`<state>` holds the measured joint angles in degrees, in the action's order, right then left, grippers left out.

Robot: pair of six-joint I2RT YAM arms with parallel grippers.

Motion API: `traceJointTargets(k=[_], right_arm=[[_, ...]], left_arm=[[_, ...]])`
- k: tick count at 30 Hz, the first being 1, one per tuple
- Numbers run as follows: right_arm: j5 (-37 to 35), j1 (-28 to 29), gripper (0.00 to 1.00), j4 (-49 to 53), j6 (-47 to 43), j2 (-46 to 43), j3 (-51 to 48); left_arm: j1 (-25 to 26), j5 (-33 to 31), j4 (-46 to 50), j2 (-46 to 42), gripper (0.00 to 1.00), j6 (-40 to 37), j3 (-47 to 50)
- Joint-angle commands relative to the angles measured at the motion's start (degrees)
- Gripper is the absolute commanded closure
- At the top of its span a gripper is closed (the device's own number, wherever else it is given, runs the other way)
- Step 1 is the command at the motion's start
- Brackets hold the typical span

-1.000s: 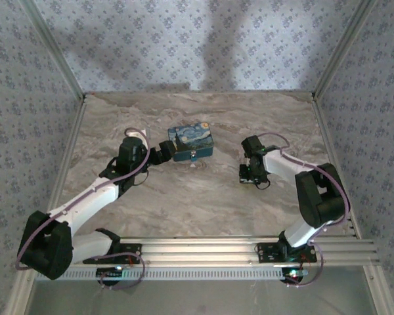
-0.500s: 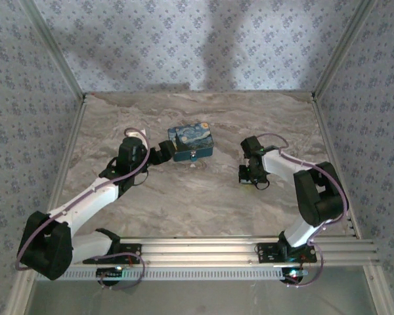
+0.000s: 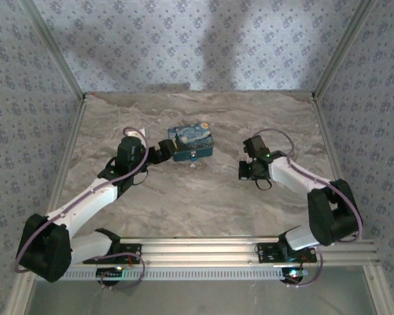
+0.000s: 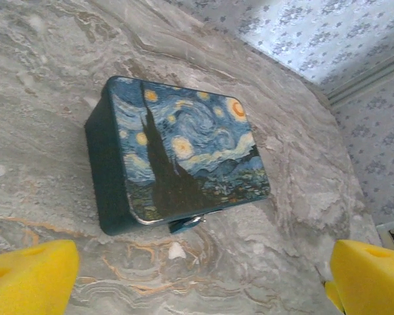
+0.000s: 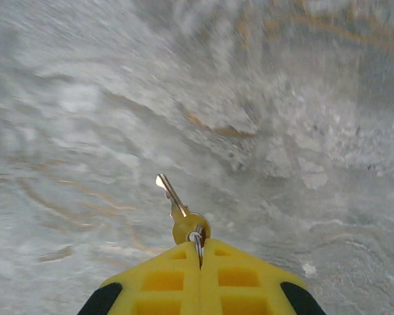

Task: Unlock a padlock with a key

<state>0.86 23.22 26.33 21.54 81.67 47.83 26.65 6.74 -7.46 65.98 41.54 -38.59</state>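
Blue-grey padlock point(image 4: 185, 225) x1, key point(image 5: 181, 214) x1

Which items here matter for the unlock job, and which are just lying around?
Job: key, pinched in right gripper; padlock, at the front edge of the tin; left gripper, open near it.
Lying about: the tin; white chip beside it.

L gripper point(image 4: 197, 282) wide apart; R gripper point(image 5: 200, 254) tight on key point(image 5: 184, 222); both arms fwd.

Starry-night printed tin point(image 3: 192, 143) on marbled tabletop point(image 3: 203, 203), floral-patterned walls point(image 3: 184, 39)
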Motion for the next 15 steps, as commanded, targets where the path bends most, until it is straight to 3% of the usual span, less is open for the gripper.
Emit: traceJointTargets(k=[1,15], right_arm=[[-0.39,1.05,1.00,-6.48,-2.99,-4.84,-1.73],[7.40,5.88,1.00,-34.11,-12.52,-18.82,-8.49]], left_arm=[[0.18,4.54,-1.57,-1.20,0.03,1.39,-3.76],[4.02,16.01,-3.18,3.55,0.16,3.97,-13.70]])
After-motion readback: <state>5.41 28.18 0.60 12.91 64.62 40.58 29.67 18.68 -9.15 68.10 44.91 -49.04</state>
